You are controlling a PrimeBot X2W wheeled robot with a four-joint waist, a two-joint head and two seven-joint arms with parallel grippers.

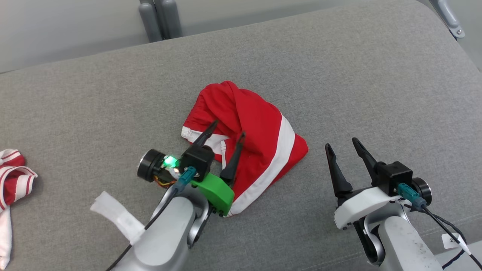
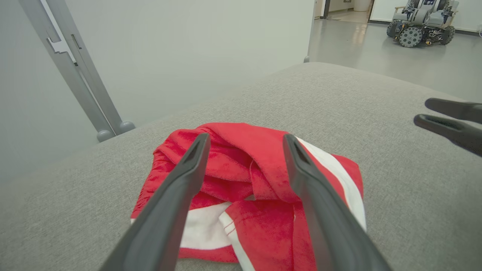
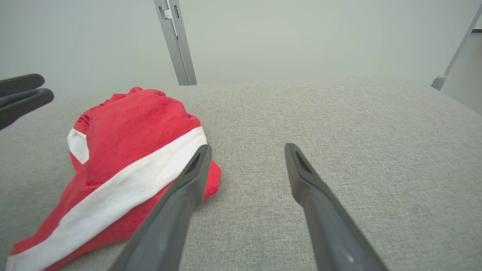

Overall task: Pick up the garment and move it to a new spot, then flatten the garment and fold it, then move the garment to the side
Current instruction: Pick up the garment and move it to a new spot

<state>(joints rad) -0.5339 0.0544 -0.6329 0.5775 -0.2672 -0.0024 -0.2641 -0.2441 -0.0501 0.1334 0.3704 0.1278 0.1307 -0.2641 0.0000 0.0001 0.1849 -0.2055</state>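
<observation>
Grey fabric surface (image 1: pixel 339 75), striped red-and-white cloth (image 1: pixel 13 177) at its left edge, wheeled machine (image 2: pixel 421 22) far off

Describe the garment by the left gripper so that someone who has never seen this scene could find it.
On the wide grey cushion, near its middle, lies a crumpled garment, with the open left gripper poised over it. It is solid red with broad white bands, unlike the thinly striped red-and-white cloth at the cushion's left edge.

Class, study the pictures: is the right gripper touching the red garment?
Apart. The head view shows a strip of bare grey cushion between the right gripper and the nearest corner of the garment.
</observation>
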